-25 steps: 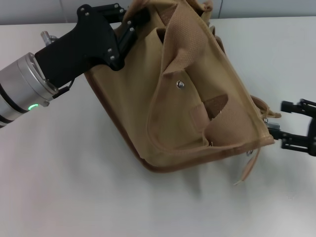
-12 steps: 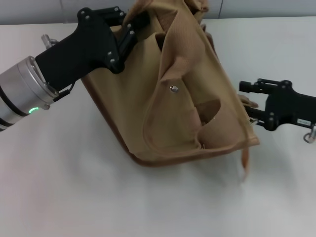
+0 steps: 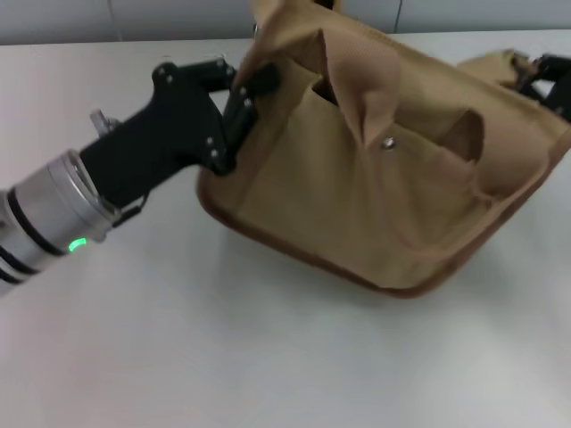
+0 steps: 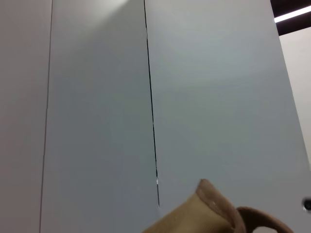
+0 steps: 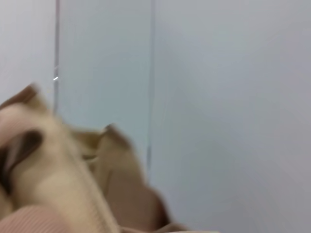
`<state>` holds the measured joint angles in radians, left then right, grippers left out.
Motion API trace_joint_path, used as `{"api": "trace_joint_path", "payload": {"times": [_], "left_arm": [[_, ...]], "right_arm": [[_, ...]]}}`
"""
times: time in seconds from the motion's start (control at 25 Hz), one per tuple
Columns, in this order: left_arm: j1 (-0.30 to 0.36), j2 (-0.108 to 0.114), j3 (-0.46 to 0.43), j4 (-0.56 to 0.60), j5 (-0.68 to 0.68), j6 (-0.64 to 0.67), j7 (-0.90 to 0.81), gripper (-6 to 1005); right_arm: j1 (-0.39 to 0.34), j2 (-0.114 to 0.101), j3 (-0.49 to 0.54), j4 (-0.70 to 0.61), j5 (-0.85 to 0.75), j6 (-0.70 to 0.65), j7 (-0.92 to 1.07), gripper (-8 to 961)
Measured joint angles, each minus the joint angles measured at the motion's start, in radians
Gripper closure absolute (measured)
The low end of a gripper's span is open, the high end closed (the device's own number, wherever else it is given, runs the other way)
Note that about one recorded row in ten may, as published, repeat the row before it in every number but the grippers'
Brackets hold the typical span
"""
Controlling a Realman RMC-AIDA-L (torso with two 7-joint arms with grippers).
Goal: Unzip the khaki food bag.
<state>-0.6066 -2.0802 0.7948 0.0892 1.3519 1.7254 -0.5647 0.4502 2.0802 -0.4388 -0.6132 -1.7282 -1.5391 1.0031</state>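
Note:
The khaki food bag (image 3: 401, 196) is held tilted over the white table (image 3: 223, 357), its front pocket flap with the metal snap (image 3: 389, 141) facing up. My left gripper (image 3: 254, 82) is shut on the bag's top edge at its left corner. My right gripper (image 3: 546, 78) shows only partly at the right edge of the head view, against a tan fabric end (image 3: 500, 67) at the bag's far right corner. A corner of the bag shows in the left wrist view (image 4: 204, 213), and blurred folds of it fill the right wrist view (image 5: 58, 184). The zipper is hidden.
The left arm's silver wrist with a green light (image 3: 53, 223) reaches in from the left. A grey panelled wall (image 4: 146, 97) stands behind the table. Bare table surface lies in front of the bag.
The bag's right end has swung up and away to the far right with my right gripper, so the bag now is held wider. My left gripper has shifted slightly down and right, still holding its corner.

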Motion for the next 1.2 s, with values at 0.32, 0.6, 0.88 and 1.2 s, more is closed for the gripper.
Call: {"api": "trace_joint_path", "payload": {"times": [0.32, 0.6, 0.88, 1.2], "left_arm": [[0.001, 0.0, 0.014, -0.099, 0.019, 0.001, 0.056, 854], [0.035, 0.0, 0.008, -0.126, 0.014, -0.004, 0.099, 852], [0.052, 0.0, 0.005, -0.117, 0.015, 0.004, 0.096, 806], [0.132, 0.003, -0.046, -0.036, 0.011, 0.124, 0.101, 515]], "right_arm": [[0.056, -0.003, -0.009, -0.049, 0.035, 0.081, 0.059, 815], [0.083, 0.002, -0.073, -0.035, 0.036, 0.141, 0.075, 878], [0.033, 0.004, -0.074, -0.037, 0.083, 0.101, 0.073, 738], [-0.108, -0.002, -0.072, -0.037, 0.367, -0.082, 0.066, 503]]}}
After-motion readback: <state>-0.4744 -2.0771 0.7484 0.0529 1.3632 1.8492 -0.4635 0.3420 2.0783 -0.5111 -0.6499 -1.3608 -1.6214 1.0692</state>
